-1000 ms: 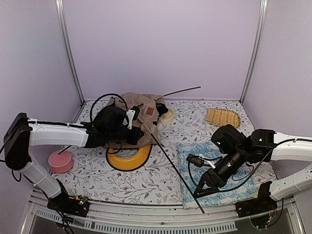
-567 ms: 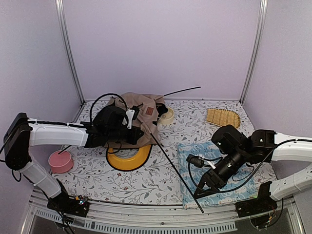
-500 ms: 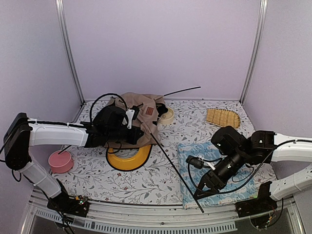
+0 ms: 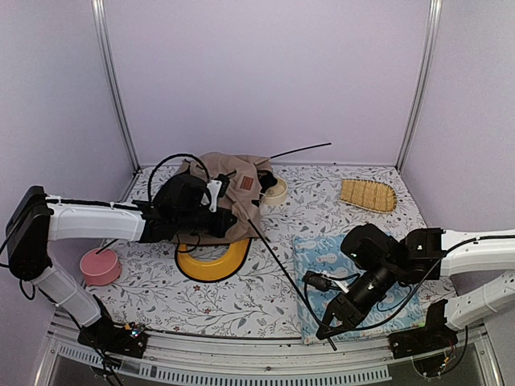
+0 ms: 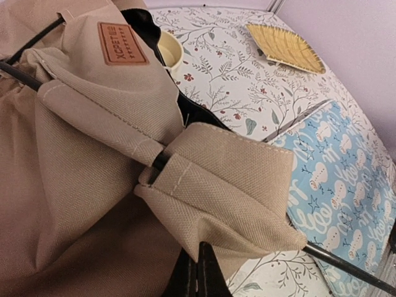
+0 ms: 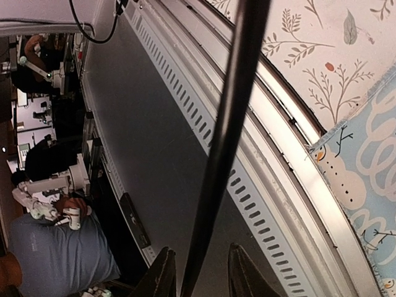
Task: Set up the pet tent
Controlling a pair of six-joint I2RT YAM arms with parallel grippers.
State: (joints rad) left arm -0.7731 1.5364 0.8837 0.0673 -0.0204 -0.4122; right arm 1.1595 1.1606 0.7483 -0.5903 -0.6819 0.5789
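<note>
The beige pet tent point(image 4: 237, 193) lies crumpled at the back left, brown label up, partly over a yellow tray. My left gripper point(image 4: 219, 219) is shut on a fold of its fabric point(image 5: 229, 185), the tips point(image 5: 199, 249) pinching the hem where a black pole leaves the sleeve. That thin pole point(image 4: 282, 261) runs diagonally to the table's front edge. My right gripper point(image 4: 328, 331) is at the pole's near end, and its jaws point(image 6: 201, 249) stand open around the pole point(image 6: 229, 111), with a gap on the right side.
A yellow oval tray point(image 4: 211, 264) sits under the tent's front. A pink bowl point(image 4: 100, 265) is at the left, a cream cup point(image 4: 278, 191) and a woven tan dish point(image 4: 368, 194) at the back. A light blue mat point(image 4: 322, 256) lies under the right arm. The metal front rail point(image 6: 291, 204) is just below.
My right gripper has slid forward and left along the pole to its near end, and its jaws have narrowed around it. The left arm and the tent have not moved.
</note>
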